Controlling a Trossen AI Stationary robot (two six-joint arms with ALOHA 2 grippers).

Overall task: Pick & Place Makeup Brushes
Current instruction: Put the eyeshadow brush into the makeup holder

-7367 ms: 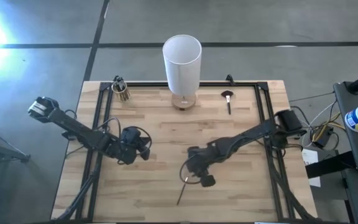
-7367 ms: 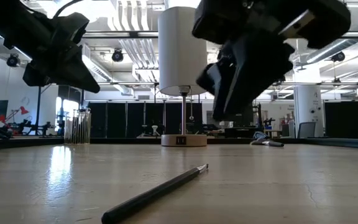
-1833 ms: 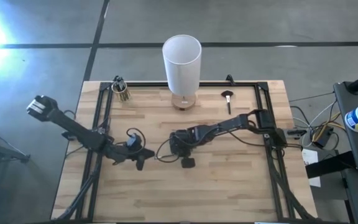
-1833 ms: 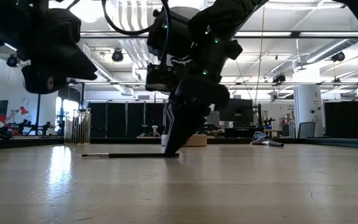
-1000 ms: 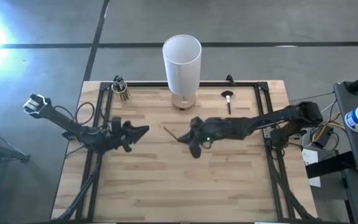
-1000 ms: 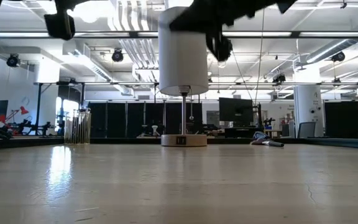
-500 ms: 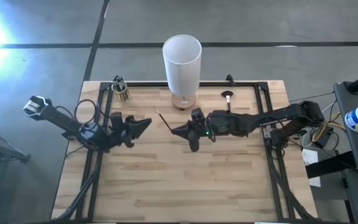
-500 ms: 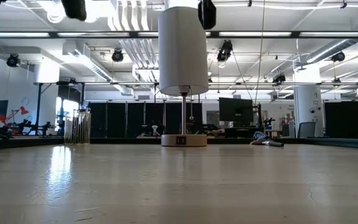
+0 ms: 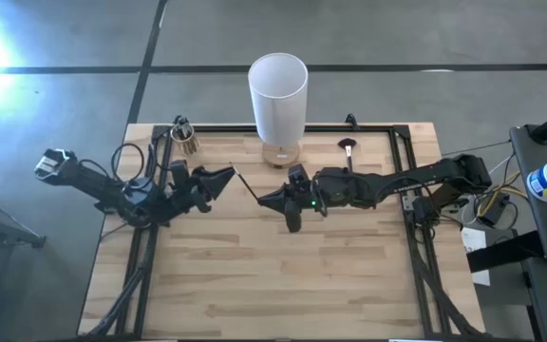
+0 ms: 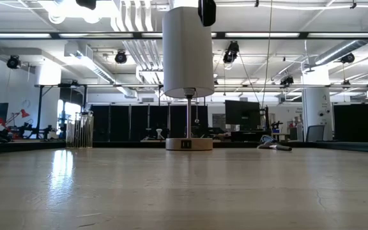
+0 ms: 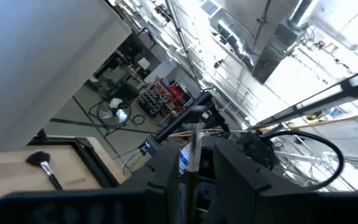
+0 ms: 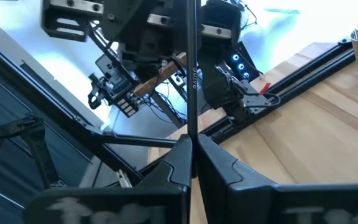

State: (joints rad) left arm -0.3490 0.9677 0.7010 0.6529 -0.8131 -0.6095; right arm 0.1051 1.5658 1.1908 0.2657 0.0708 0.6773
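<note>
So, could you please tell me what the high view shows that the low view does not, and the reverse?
Only the high view shows both arms above the table: the right pincer shut on a thin brush, its tip reaching toward the left pincer. Only the low view shows the room behind the table, with its ceiling lights. Both show the tall white cylinder on its stand, the cup of brushes and the fluffy-headed brush lying on the wooden table.

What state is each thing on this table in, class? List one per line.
Right gripper: shut on the thin makeup brush.
Left gripper: open around that brush's far end.
Thin makeup brush: lifted, held between both arms.
Fluffy-headed brush: lying flat, untouched.
Gold wire cup: upright, holding brushes.
White cylinder: upright.
</note>
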